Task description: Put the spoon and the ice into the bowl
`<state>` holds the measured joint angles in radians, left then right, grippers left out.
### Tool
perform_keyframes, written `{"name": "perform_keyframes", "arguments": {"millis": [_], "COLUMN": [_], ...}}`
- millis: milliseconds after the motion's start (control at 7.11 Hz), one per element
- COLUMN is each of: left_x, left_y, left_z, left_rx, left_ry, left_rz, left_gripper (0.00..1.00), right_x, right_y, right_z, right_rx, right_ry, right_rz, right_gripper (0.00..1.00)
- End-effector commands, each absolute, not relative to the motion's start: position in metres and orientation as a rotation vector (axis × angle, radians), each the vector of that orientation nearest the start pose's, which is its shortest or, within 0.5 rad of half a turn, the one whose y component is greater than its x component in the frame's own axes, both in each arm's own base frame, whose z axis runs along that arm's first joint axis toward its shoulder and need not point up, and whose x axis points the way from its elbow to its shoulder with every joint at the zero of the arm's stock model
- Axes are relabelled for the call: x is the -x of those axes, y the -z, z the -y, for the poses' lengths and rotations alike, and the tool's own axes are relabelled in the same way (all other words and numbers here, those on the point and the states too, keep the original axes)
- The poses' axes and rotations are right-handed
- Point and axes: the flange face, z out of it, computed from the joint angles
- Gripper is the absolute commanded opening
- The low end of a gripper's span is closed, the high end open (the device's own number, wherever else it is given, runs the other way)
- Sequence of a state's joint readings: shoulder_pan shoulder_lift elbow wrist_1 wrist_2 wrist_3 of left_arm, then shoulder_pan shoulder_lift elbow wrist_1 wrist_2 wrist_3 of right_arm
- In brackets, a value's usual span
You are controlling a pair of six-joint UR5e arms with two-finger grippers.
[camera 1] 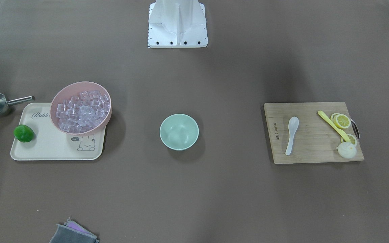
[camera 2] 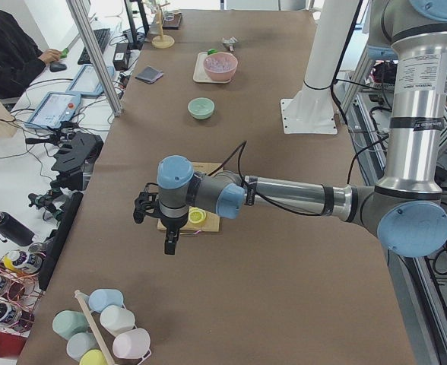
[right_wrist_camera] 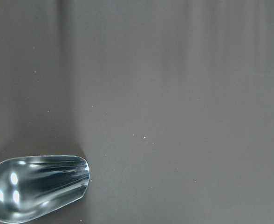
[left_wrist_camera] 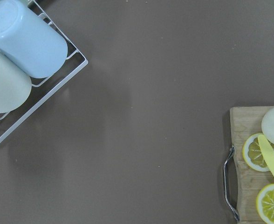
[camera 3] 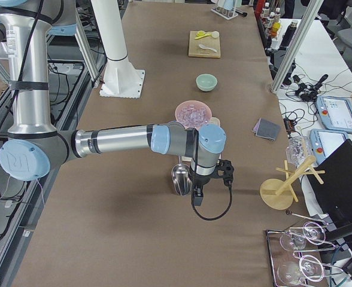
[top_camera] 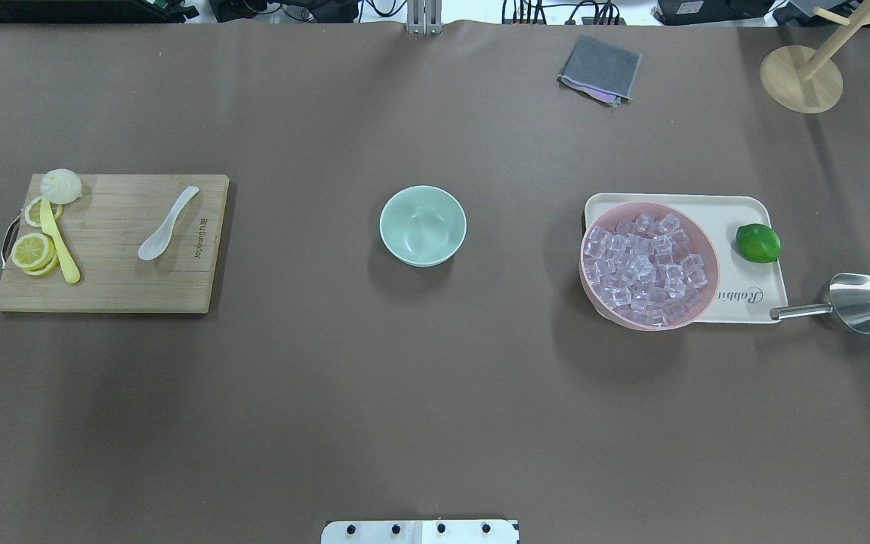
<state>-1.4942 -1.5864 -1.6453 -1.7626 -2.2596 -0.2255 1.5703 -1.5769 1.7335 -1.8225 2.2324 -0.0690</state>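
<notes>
Spoon (top_camera: 168,224), overhead view, lies on cutting board (top_camera: 103,287) at 9 o'clock from bowl (top_camera: 423,225); ice (top_camera: 643,261) fills pink bowl (top_camera: 711,257) at 3 o'clock. Left tool (camera 2: 149,207), right tool (camera 3: 215,173): both holding nothing; side views only, whether open or closed cannot be told.

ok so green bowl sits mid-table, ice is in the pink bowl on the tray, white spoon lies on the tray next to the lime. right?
No. The spoon is not on the tray by the lime; it lies on the wooden cutting board at the table's other end, as the overhead view shows. The bowl mid-table and the ice in the pink bowl are right.
</notes>
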Motion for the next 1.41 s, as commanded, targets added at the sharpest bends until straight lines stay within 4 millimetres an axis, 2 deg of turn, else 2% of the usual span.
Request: {"name": "perform_keyframes", "arguments": {"millis": [0,1267], "left_x": [0.0304,0.0290], "left_y": [-0.5996,-0.5932], "left_z": [0.5175,0.5221], "left_rx": [-0.162,-0.168], "left_ry": [0.046,0.053], "left_rz": [-0.717,-0.722], "left_gripper": [0.98,0.98], "right_x": [-0.0709,-0.0621], "right_y": [-0.6137,-0.6061], "right_z": [0.4767,0.4818], "right_rx": [0.070,0.064], "right_ry": [0.035,0.055], "right_rz": [0.669,0.669], "right_gripper": [1.00,1.00]}}
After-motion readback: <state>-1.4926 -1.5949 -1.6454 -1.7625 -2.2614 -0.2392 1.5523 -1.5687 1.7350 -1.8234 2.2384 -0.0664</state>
